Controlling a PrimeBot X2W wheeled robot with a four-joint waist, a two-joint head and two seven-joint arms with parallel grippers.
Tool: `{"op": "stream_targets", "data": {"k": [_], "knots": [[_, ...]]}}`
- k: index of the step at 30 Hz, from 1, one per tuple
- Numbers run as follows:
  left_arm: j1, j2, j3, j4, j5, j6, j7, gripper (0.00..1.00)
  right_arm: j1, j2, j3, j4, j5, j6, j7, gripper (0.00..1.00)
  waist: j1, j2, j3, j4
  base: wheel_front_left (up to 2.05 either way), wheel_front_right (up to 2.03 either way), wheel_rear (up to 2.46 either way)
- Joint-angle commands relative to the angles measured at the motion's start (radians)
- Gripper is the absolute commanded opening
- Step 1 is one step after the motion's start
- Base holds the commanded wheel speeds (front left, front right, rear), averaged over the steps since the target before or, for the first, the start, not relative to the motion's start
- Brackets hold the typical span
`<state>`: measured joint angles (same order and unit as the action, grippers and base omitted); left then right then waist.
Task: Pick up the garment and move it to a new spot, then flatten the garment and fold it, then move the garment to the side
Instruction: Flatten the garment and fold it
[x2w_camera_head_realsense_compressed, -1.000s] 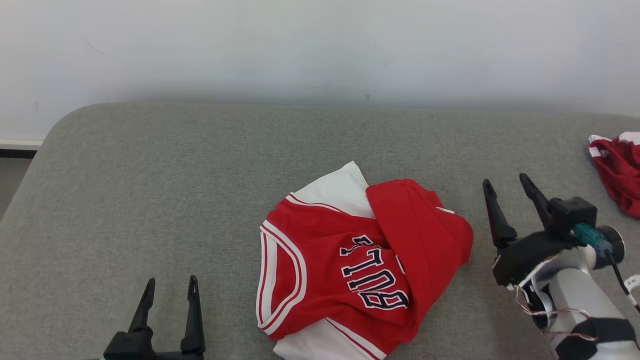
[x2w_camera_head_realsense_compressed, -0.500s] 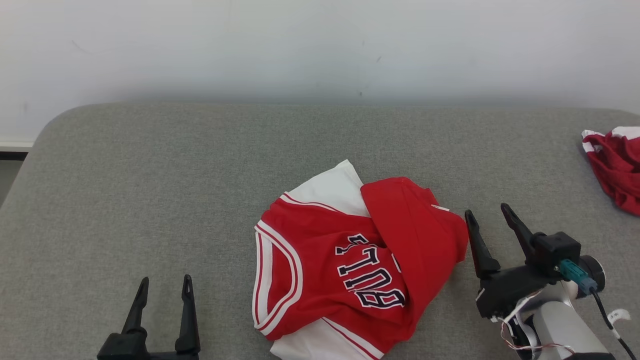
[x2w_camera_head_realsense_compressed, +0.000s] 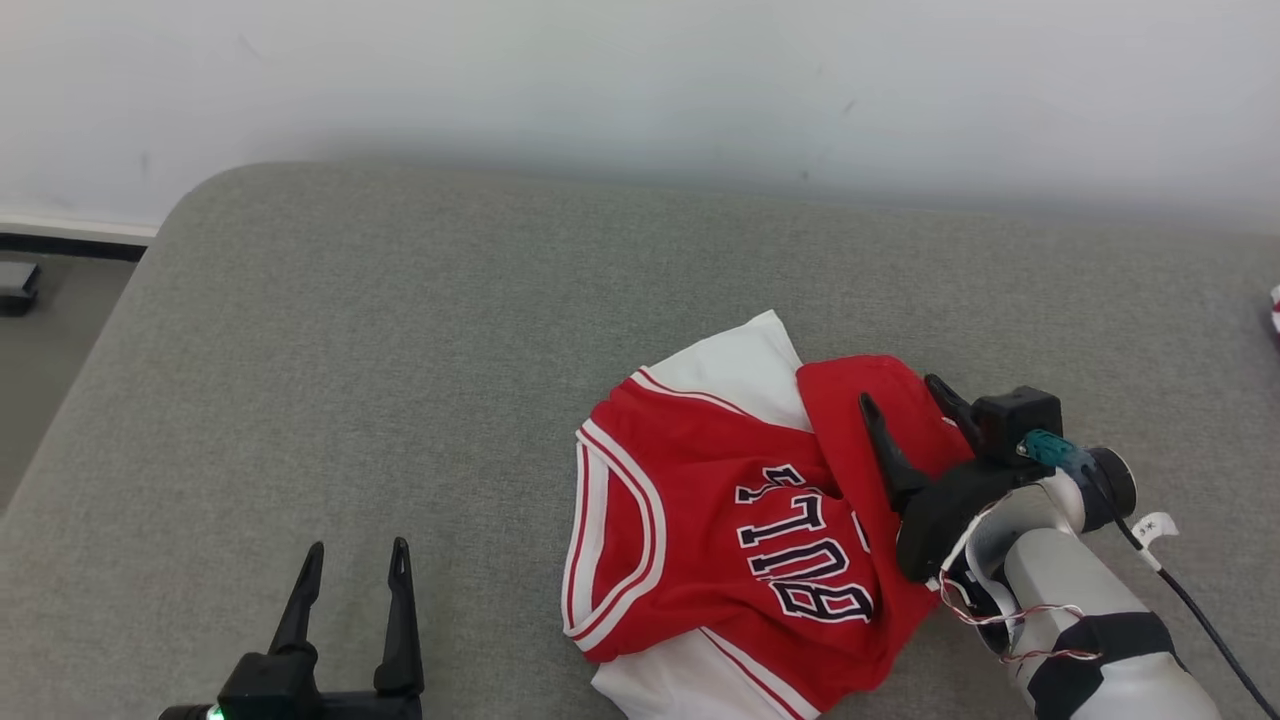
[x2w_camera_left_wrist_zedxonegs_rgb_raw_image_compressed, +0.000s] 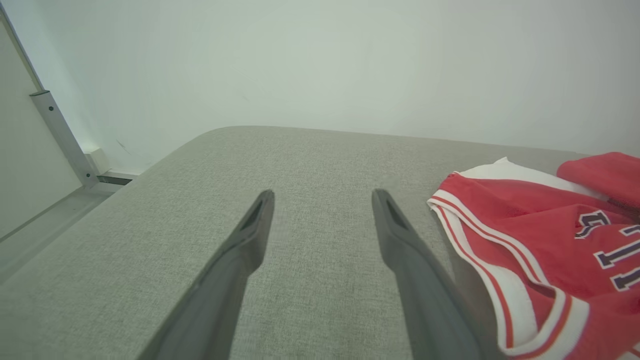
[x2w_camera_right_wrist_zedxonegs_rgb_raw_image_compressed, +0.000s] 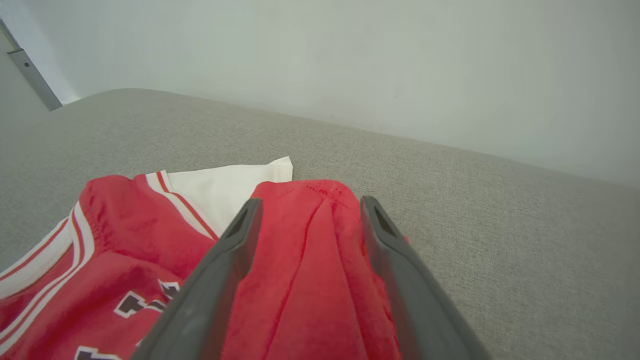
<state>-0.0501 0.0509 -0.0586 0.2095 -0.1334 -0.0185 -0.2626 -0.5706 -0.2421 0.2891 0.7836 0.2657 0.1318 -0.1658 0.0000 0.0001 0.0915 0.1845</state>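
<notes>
Two arms in frame. Right gripper reaches in from the lower right, its pale forearm angled up toward the garment. Its fingers are spread apart and grasp nothing, poised over the red flap folded across the garment's right side. In the right wrist view the flap's ridge lies between the two fingers; whether they touch the cloth cannot be judged.

Left gripper sits low at the lower left over bare bench, fingers pointing away from the robot, likewise apart and empty, beside the garment's striped armhole edge but apart from it.

Garment: red jersey, white trim, dark lettering, crumpled over a white panel, right of the bench's centre. Pale wall behind. Metal rail stands past the bench's left end.
</notes>
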Motion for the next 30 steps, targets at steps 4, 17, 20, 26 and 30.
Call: {"op": "stream_targets", "data": {"k": [4, 17, 20, 26, 30], "knots": [[-0.013, 0.0, -0.008, 0.004, -0.017, 0.007, -0.003, 1.0, -0.043, -0.002, 0.022, 0.086, 0.029, -0.003, 0.039, 0.95, 0.0, -0.0001, 0.017, 0.041, 0.0, 0.0, 0.0], [0.034, -0.001, 0.003, -0.01, -0.017, 0.023, -0.003, 1.0, -0.043, -0.031, 0.062, 0.086, 0.062, -0.003, -0.087, 0.0, 0.0, -0.0001, -0.022, -0.028, 0.0, 0.0, 0.0], [0.038, -0.001, 0.001, -0.008, -0.015, 0.022, -0.003, 1.0, -0.005, -0.054, 0.037, 0.025, 0.08, -0.003, -0.097, 0.0, 0.0, -0.0001, -0.034, -0.057, 0.0, 0.0, 0.0], [0.05, -0.001, 0.004, -0.003, -0.021, 0.021, -0.003, 1.0, 0.129, -0.087, -0.044, -0.143, 0.083, -0.003, -0.099, 0.0, 0.0, -0.0001, -0.047, -0.108, 0.0, 0.0, 0.0], [0.055, -0.001, 0.002, 0.0, -0.025, 0.022, -0.003, 1.0, 0.28, -0.083, -0.147, -0.28, 0.069, -0.003, -0.099, 0.0, 0.0, -0.0001, -0.05, -0.14, 0.0, 0.0, 0.0]]}}
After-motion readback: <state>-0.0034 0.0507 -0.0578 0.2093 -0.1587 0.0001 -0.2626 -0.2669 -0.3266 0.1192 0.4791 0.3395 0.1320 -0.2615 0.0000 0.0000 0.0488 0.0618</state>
